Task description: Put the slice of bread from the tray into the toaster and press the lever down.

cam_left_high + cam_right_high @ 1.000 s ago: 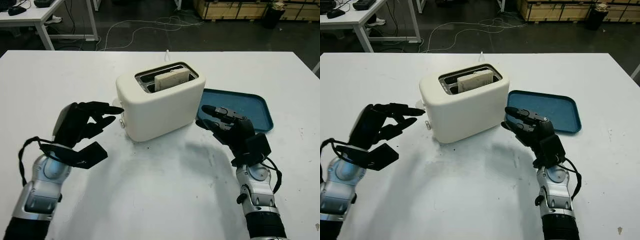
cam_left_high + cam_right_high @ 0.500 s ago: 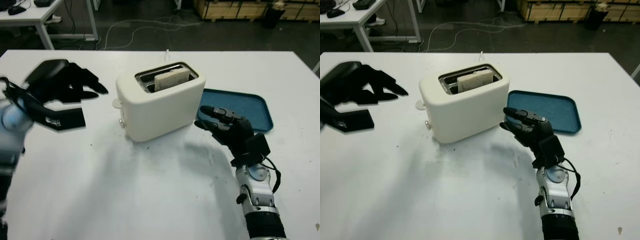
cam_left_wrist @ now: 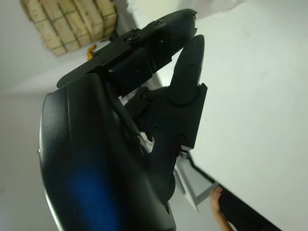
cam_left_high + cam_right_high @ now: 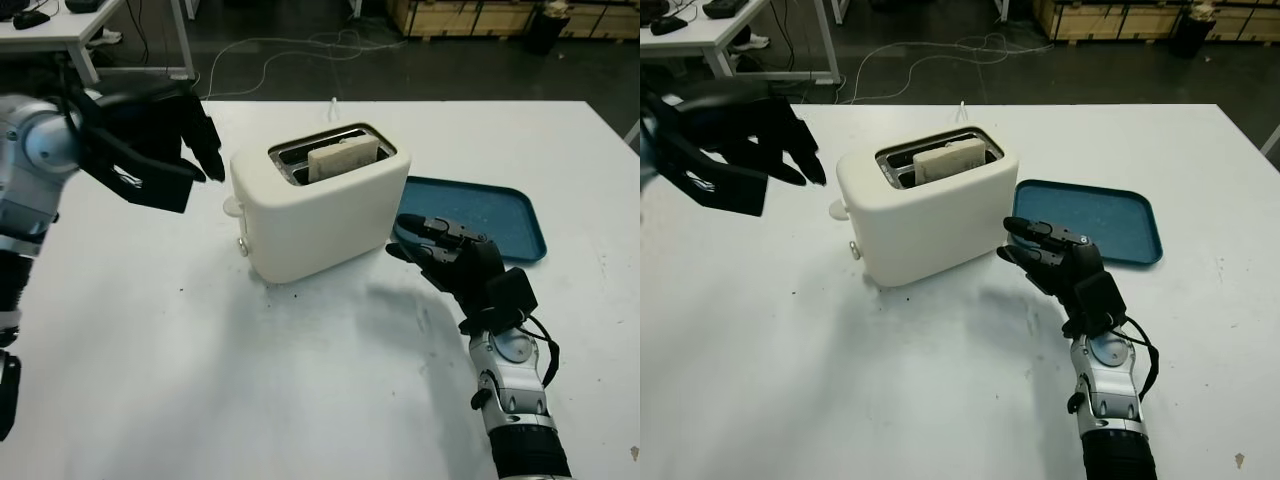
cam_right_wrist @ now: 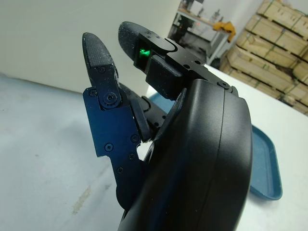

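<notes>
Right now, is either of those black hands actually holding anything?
No. The left hand is raised beside the toaster, open; the right hand is by the blue tray, open. The bread slice stands in the slot.

left hand [image 4: 160, 135]: black shell | right hand [image 4: 455, 262]: black, green light | forearms: silver, black cables

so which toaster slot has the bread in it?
The slot farther from the robot holds the bread; the slot nearer the robot looks empty.

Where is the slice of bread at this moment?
In the left eye view, the slice of bread stands in a slot of the white toaster at the table's middle, with the blue tray at the toaster's right.
</notes>
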